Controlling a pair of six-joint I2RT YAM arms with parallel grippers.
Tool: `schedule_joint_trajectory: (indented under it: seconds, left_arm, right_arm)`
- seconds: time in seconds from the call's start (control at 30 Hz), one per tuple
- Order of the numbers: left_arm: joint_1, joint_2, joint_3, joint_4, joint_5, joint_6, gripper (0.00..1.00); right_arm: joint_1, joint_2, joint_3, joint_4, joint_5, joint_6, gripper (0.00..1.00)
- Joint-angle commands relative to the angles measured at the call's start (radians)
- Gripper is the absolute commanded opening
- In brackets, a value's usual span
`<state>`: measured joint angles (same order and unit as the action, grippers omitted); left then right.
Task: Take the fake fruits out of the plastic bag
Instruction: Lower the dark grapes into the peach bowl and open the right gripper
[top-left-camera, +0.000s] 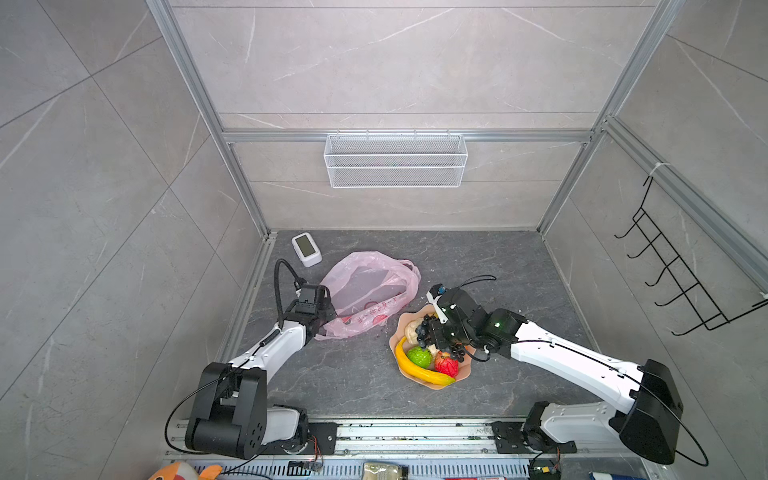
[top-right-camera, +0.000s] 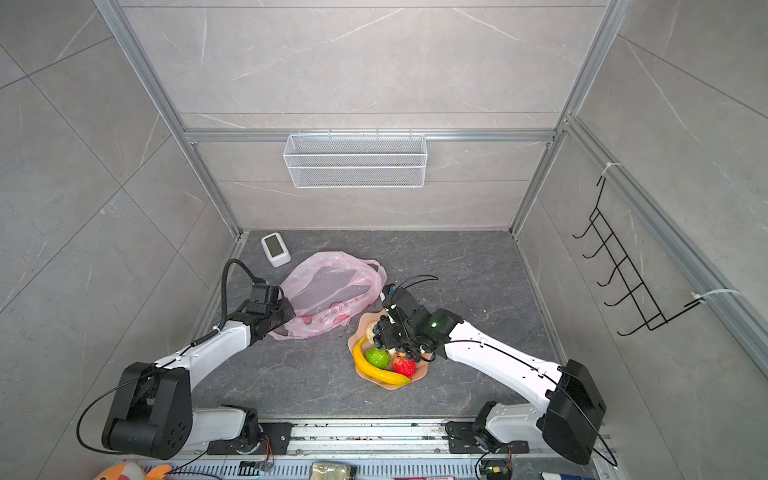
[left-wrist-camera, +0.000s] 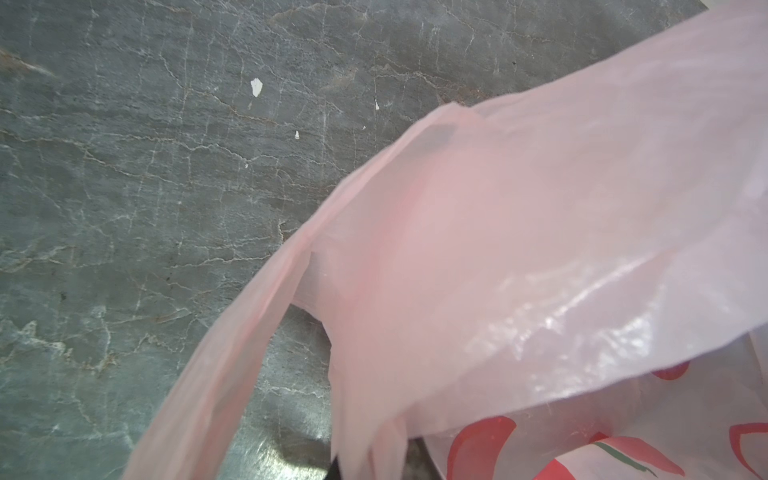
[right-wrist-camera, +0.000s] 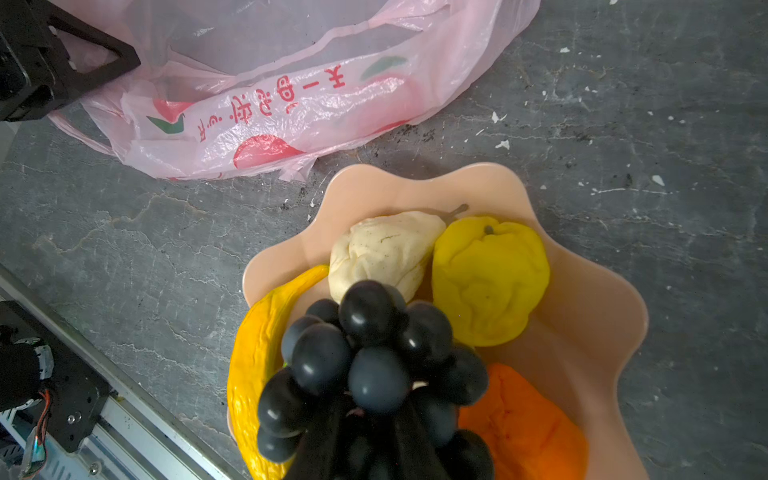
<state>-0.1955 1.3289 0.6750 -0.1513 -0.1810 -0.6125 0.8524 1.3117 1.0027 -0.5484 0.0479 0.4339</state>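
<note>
Right wrist view: grape bunch (right-wrist-camera: 374, 365) hides the right gripper (right-wrist-camera: 353, 453), jaws narrow around it, above fake fruits (right-wrist-camera: 490, 282) on the plate (right-wrist-camera: 602, 299). Left gripper (top-left-camera: 328, 318), tips hidden, jaws pinching the plastic bag (top-left-camera: 370, 291) on the grey marbled table (top-left-camera: 498, 266); tiled walls (top-left-camera: 104, 208).

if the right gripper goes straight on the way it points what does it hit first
Probably the beige pear on the plate, just beyond the grape bunch that the right gripper holds; depth is unclear.
</note>
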Motion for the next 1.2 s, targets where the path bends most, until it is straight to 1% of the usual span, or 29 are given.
schedule_joint_trajectory:
  seconds: [0.0,0.23,0.4,0.47,0.53,0.7,0.77,0.83,0.9,1.1,1.17]
  left_arm:
    - [0.005,0.010,0.001,0.023,-0.007,0.022,0.00]
    - [0.005,0.012,0.000,0.024,-0.008,0.024,0.00]
    - [0.005,0.016,0.003,0.023,-0.005,0.024,0.00]
    - [0.005,0.015,0.003,0.024,-0.005,0.024,0.00]
    - [0.005,0.014,0.002,0.024,-0.006,0.025,0.00]
    - [0.005,0.013,0.002,0.022,-0.011,0.027,0.00]
    - [0.005,0.016,0.003,0.023,-0.007,0.027,0.00]
    - [0.005,0.019,0.005,0.024,-0.005,0.027,0.00]
    - [0.005,0.020,0.007,0.024,-0.002,0.027,0.00]
    - [0.005,0.012,0.005,0.028,0.001,0.024,0.00]
    - [0.005,0.015,0.007,0.029,0.008,0.019,0.00]
  right_arm:
    - [0.005,0.020,-0.005,0.036,-0.013,-0.004,0.21]
    - [0.005,0.051,-0.014,0.062,0.001,0.003,0.22]
    - [0.005,0.063,-0.025,0.072,-0.002,0.011,0.26]
    - [0.005,0.065,-0.032,0.077,0.000,0.012,0.29]
    - [0.004,0.065,-0.036,0.077,0.005,0.012,0.34]
    - [0.005,0.055,-0.040,0.073,0.019,0.011,0.38]
    - [0.005,0.046,-0.041,0.068,0.029,0.011,0.44]
    - [0.006,0.035,-0.042,0.062,0.042,0.009,0.55]
    - [0.005,0.026,-0.045,0.065,0.043,0.010,0.61]
    - [0.005,0.018,-0.041,0.056,0.075,0.012,0.69]
    - [0.005,0.014,-0.039,0.051,0.088,0.012,0.73]
